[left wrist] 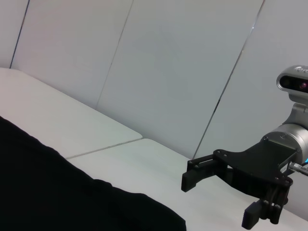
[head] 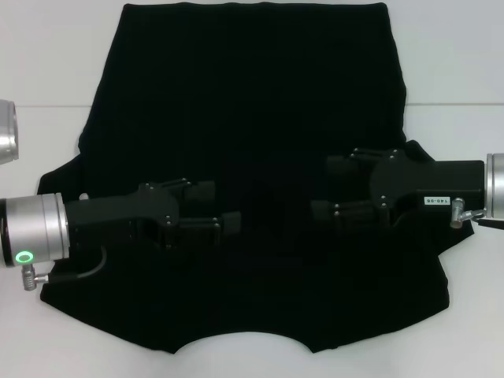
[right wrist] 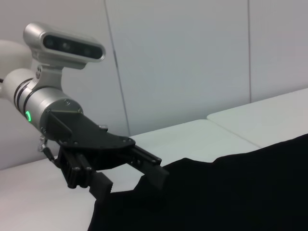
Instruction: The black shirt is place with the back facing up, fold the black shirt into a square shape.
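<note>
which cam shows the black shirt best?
Head view: the whole black shirt lies spread flat on the table, with the left claw and right claw above it. The left wrist view catches only an edge; the right wrist view shows a partial stretch.

L arm: enters from L side, forearm approx level, left gripper pointing inward toward centre, jaws apart. R arm: enters from R side, mirrored pose, right gripper pointing inward, jaws apart. Grippers face each other, tips near, not touching. Both held well above the table.
</note>
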You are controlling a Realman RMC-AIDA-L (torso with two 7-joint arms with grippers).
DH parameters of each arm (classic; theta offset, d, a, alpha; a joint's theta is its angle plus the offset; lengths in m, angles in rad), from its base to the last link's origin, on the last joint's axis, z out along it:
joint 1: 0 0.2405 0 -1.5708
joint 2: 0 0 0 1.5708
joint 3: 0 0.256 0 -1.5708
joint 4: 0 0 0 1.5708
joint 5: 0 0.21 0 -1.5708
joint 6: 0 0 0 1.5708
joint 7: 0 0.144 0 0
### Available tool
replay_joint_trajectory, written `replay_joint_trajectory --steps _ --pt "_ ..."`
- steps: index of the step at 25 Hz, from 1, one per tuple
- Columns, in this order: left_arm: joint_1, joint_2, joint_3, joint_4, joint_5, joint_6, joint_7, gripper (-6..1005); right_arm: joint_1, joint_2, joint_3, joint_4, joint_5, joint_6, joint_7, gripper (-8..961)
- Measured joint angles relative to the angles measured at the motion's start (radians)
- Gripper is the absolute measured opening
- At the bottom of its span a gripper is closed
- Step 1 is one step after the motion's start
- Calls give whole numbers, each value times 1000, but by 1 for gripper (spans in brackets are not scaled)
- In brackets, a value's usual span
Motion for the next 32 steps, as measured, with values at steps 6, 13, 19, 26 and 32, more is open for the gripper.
replay_joint_trajectory --steps 6,13,19,26,32 --pt "0 -1 0 1 0 -1 0 902 2 1 -8 -1 0 -6 0 927" --pt "1 -2 0 1 0 -7 0 902 -1 1 -9 -2 0 -7 0 927" --pt "2 -1 -22 -1 0 -10 -12 902 2 1 -9 -2 0 -6 0 927" --pt "2 7 -93 0 -2 -36 -30 902 17 10 -9 -2 7 -4 4 926" --pt "6 17 -133 9 5 -216 -167 902 42 31 -8 -1 7 36 16 926"
